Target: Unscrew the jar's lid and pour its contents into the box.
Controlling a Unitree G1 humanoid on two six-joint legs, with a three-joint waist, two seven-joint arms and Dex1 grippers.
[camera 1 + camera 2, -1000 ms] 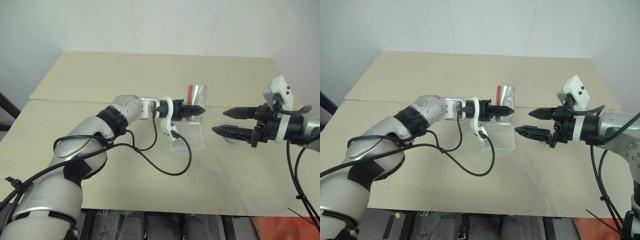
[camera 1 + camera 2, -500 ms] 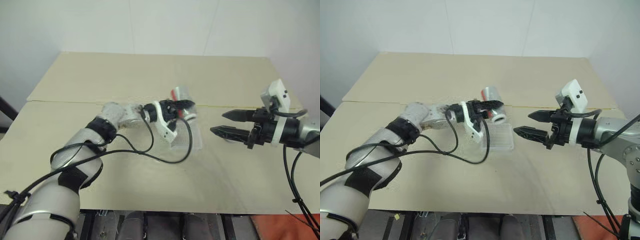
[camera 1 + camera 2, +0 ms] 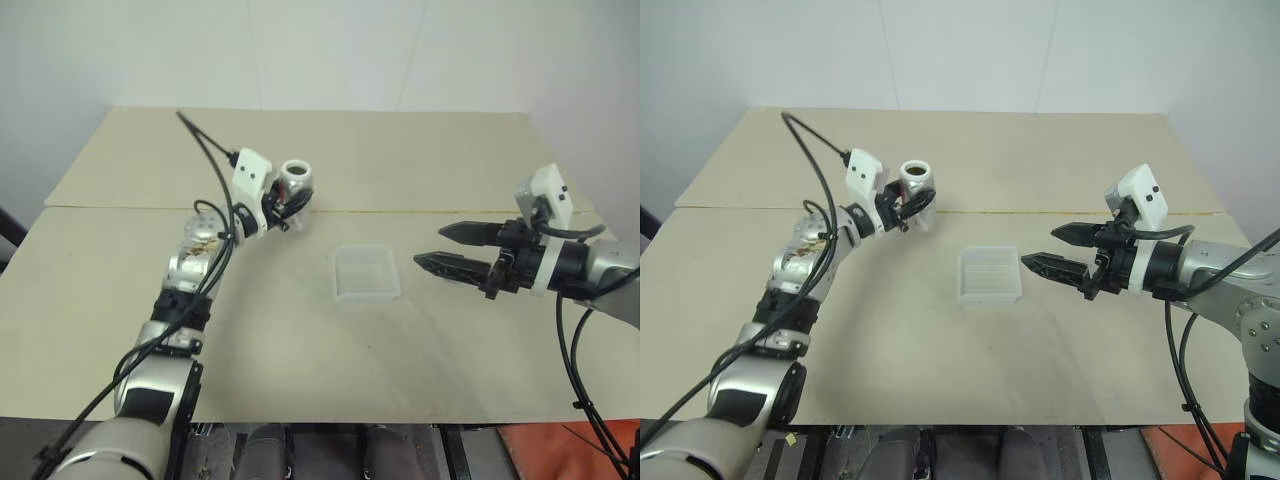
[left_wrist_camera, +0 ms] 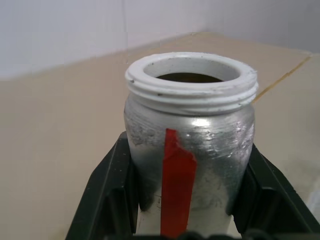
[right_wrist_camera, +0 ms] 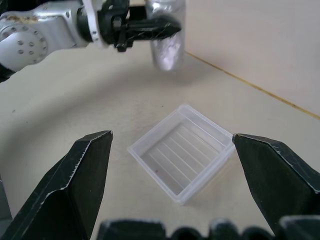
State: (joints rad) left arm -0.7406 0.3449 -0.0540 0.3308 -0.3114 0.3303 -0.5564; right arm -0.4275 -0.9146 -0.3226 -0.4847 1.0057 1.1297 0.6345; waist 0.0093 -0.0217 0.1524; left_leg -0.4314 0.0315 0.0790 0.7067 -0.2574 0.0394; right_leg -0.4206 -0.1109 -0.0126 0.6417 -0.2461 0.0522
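The jar [image 4: 190, 145], silvery with a red strip, stands upright with its white threaded mouth uncovered. My left gripper [image 3: 288, 198] is shut on its body, black fingers [image 4: 107, 200] on both sides, left of and beyond the box [image 3: 366, 272]. That box is a shallow clear tray lying flat on the table. My right gripper [image 3: 440, 250] hovers open just right of the box [image 5: 182, 157], pointing at it, with nothing between its fingers. Inside the jar it looks dark, and I cannot make out the contents. The lid is hidden from view.
The tan table [image 3: 300, 340] runs wide around the box, with a yellow seam line [image 3: 450, 212] across it behind the jar. A pale wall stands behind the table's far edge. Cables hang from both arms.
My left arm swung the jar left, away from above the box, and rolled it from mouth down to upright. The right gripper stayed where it was, open.
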